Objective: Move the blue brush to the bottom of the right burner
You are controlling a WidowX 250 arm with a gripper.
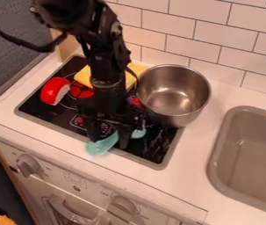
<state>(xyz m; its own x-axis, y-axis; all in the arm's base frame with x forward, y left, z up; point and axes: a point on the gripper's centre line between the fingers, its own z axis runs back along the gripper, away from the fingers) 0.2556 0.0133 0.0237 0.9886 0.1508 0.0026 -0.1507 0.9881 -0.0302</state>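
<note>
Fingers (109, 139) stand apart astride the blue brush (102, 145); firm contact cannot be confirmed. The brush crosses the stovetop's (152, 151) front edge toward the surface (196, 147), below the steel pot (179, 117). Expect light weight, a stiff, smooth handle prone to twisting. Grip near mid-length; avoid the ends.

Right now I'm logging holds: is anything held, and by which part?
That cannot be told: the gripper hides part of the blue brush.
</note>
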